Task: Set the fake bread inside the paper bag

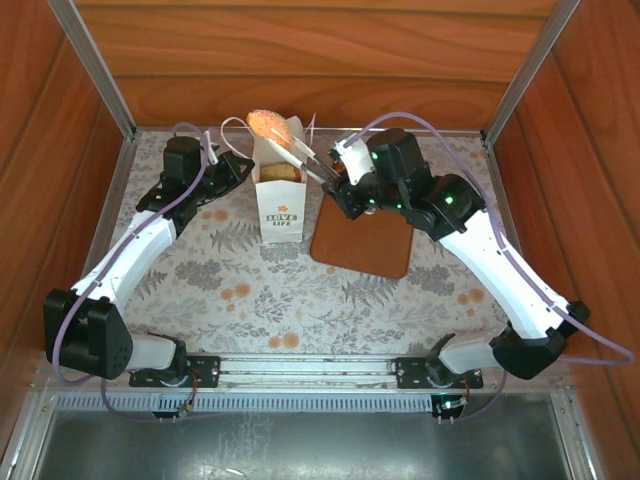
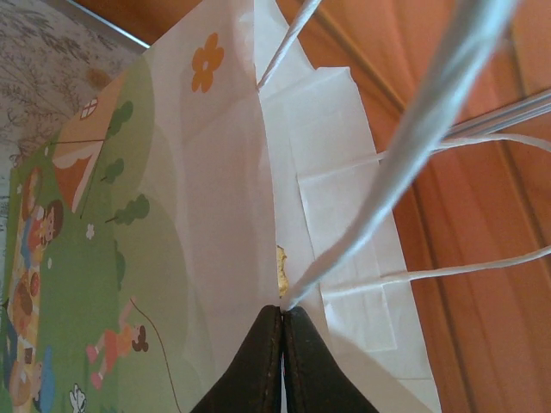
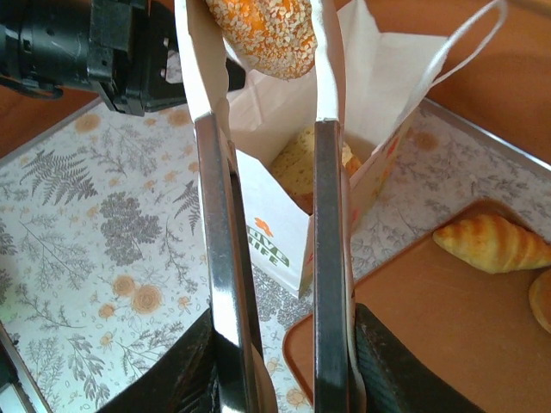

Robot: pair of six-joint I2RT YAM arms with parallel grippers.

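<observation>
The paper bag (image 1: pixel 281 212) stands upright at the table's middle back, white with green lettering (image 3: pixel 280 245). My left gripper (image 2: pixel 282 311) is shut on the bag's top edge where a cord handle (image 2: pixel 405 172) is fixed, reaching in from the bag's left (image 1: pixel 243 170). My right gripper (image 3: pixel 282 331) is shut on metal tongs (image 3: pixel 220 249). The tongs pinch an orange seeded roll of fake bread (image 3: pixel 263 30) above the bag's open mouth (image 1: pixel 268 124). Yellow fake bread (image 3: pixel 301 168) lies inside the bag. A croissant (image 3: pixel 492 243) rests on the brown board (image 3: pixel 430 331).
The brown board (image 1: pixel 365 245) lies right of the bag, under my right arm. Another roll (image 3: pixel 542 297) shows at its edge. The left arm's black wrist (image 3: pixel 86 47) is close to the tongs' tips. Wooden walls enclose the floral table (image 1: pixel 230 290).
</observation>
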